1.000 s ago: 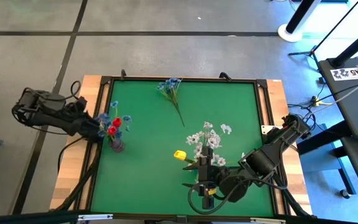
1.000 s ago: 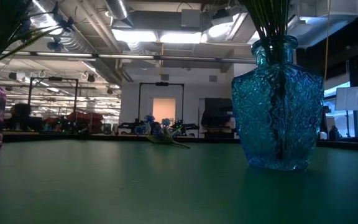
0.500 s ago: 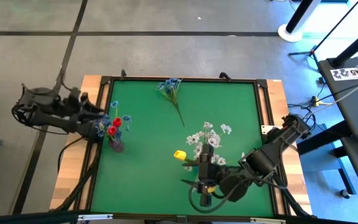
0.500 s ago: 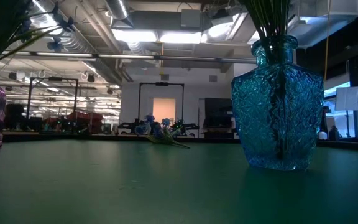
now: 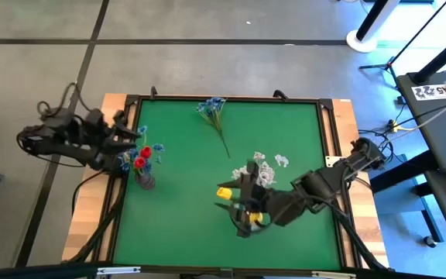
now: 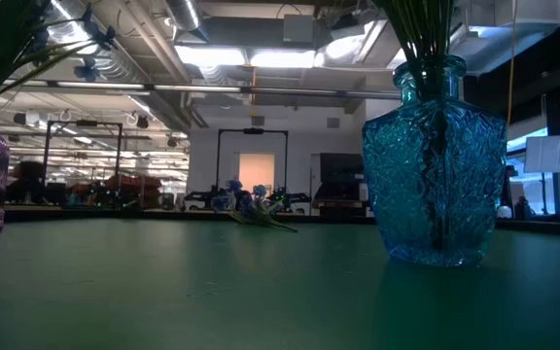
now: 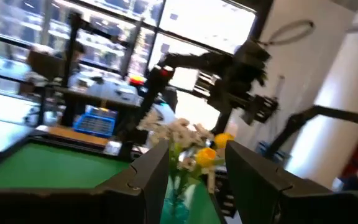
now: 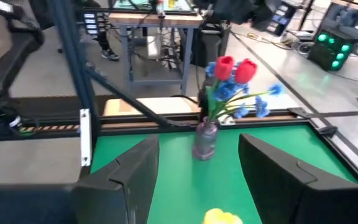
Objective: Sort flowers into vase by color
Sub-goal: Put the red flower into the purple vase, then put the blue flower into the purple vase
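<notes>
A purple vase (image 5: 145,181) near the table's left edge holds red buds (image 5: 142,153) and blue blossoms; the right wrist view shows it upright (image 8: 205,140). My left gripper (image 5: 128,143) hangs open just left of those flowers, pointing level. A blue glass vase (image 6: 434,165) holds white blossoms (image 5: 273,161) and two yellow buds (image 5: 223,191). My right gripper (image 5: 235,205) stands open above them, empty. One blue sprig (image 5: 214,112) lies flat on the green mat near the far edge.
The green mat (image 5: 184,225) sits in a dark frame with wooden strips at the left and right edges. Cables run off the table's right side. The mat is bare between the two vases and along the near edge.
My left gripper has tipped up from pointing down to level, rolled, and drawn up and back from the purple vase's flowers, still open. My right arm has swung toward the table's left and far side, now lying over the white blossoms. The flowers and vases have stayed put.
</notes>
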